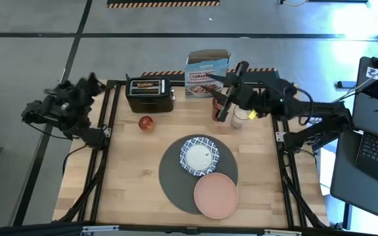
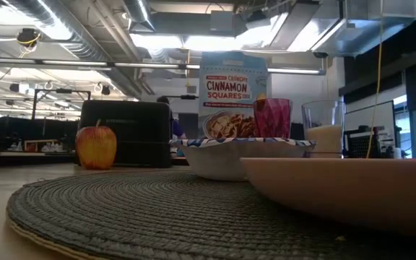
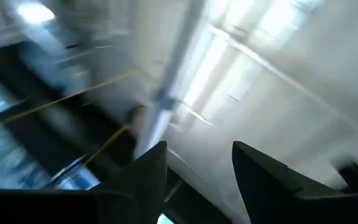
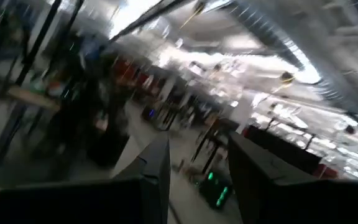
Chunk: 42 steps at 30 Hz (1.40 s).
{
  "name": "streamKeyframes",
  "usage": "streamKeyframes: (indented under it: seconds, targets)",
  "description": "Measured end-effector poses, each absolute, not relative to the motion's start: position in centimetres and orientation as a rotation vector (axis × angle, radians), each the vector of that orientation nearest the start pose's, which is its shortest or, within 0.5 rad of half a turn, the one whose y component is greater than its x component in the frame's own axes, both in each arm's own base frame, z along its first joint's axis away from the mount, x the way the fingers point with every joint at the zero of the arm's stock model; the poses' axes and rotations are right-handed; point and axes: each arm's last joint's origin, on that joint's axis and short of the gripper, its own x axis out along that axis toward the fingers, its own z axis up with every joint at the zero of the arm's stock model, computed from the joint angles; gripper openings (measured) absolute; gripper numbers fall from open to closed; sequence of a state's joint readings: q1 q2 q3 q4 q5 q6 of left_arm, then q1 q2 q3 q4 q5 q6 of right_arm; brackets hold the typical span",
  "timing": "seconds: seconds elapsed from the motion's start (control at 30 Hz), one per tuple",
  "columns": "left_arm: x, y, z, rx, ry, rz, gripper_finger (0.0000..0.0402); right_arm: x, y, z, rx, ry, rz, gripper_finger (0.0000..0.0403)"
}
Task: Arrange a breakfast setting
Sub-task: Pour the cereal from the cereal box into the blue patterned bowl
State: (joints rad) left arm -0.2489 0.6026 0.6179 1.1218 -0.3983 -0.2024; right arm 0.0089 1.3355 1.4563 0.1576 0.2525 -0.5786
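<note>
Overhead cam stares straight down at the whole table (image 1: 136,190), the low one sits right at the mat (image 2: 121,217) edge looking level across, both catching the cereal box (image 1: 207,73), while wrist cams point up into the room.

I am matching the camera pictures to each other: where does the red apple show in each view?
High view: the red apple lies on the bare table, just in front of the black toaster, left of the round mat.
Low view: the apple stands at the left, against the toaster.
Left wrist view: not in it.
Right wrist view: not in it.
Shared landmark: the toaster beside the cereal box.
</note>
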Motion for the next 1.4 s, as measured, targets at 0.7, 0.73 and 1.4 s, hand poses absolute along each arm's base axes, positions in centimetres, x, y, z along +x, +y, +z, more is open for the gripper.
streamKeyframes:
  seconds: [0.7, 0.73, 1.4]
  targets:
    - [20.6, -2.7, 42.9, -0.202, -0.271, 0.337, 0.0174, 20.4, -7.4, 46.1, -0.394, 0.826, -0.570, 0.0190]
    - [20.9, -2.8, 42.7, -0.198, -0.260, 0.338, 0.0174, 20.2, -7.6, 45.8, -0.389, 0.857, -0.577, 0.0212]
    - [22.4, -3.1, 41.8, -0.361, -0.248, 0.296, 0.0174, 16.7, -19.5, 39.1, -0.190, 0.869, -0.535, 0.0339]
